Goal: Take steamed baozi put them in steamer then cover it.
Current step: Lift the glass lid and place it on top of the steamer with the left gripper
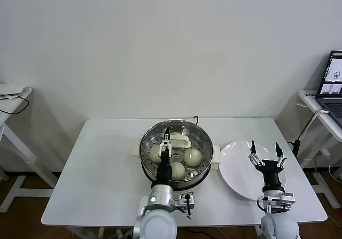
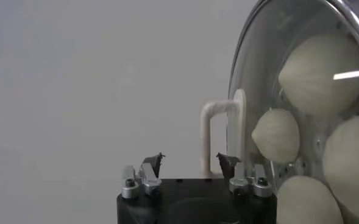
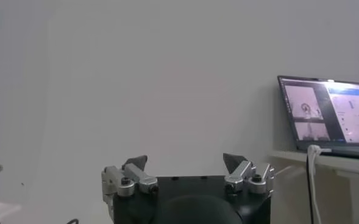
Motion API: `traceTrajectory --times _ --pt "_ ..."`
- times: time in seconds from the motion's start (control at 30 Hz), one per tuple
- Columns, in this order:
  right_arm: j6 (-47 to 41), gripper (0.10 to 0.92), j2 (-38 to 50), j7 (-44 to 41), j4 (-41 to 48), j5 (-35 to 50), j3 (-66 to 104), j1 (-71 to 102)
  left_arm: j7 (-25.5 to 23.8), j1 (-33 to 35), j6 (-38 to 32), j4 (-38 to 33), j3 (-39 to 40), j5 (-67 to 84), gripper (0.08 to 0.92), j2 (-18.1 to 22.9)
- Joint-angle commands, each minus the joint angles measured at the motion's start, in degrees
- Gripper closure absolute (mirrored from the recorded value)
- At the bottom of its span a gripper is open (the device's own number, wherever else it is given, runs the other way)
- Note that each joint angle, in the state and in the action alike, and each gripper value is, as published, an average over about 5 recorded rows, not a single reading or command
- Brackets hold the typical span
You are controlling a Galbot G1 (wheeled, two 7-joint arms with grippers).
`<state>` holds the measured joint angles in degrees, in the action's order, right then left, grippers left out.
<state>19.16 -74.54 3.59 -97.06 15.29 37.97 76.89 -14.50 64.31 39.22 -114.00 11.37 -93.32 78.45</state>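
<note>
Left hand spread above cover

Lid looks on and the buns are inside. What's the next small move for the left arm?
Probably lift the left gripper straight up and away. It is open over the lid, which sits on the steamer with the buns under it.

Steel steamer mid-table, clear glass cover with white handle seated flat on top, pale pleated baozi inside on perforated tray.
</note>
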Motion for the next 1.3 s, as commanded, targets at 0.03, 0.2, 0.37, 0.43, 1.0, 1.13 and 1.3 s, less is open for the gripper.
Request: traceTrajectory --times 0.03,0.2,0.37,0.43,1.0,1.13,1.3 --pt "0.0 0.203 0.2 0.0 1.2 0.1 -0.2 -0.9 1.5 8.1 -0.5 -16.0 -3.4 3.8 0.183 -7.0" --pt "-0.1 0.203 0.4 0.0 1.5 0.1 -0.4 -1.1 10.6 14.5 -6.2 -23.9 -13.6 16.7 0.177 -9.2" --pt "-1.7 0.203 0.5 -0.1 -0.8 0.4 -0.2 -0.5 21.8 21.9 -15.6 -28.4 -27.1 45.0 0.177 -9.5" --pt "-3.2 0.203 0.7 -0.4 -2.5 1.0 0.2 0.0 22.9 24.3 -20.3 -28.3 -33.2 56.6 0.177 -8.3" --pt "-12.6 0.203 1.7 -2.1 -15.5 5.0 2.9 3.4 17.1 27.5 -39.0 -13.3 -50.4 80.4 0.177 3.1" --pt "-12.5 0.203 1.5 -2.1 -16.5 5.0 3.0 3.9 17.1 28.5 -40.1 -13.4 -50.1 81.0 0.177 3.7" --pt "-12.7 0.203 1.6 -2.1 -18.0 4.8 3.1 4.9 17.2 29.2 -40.8 -13.7 -49.4 81.3 0.177 4.0"
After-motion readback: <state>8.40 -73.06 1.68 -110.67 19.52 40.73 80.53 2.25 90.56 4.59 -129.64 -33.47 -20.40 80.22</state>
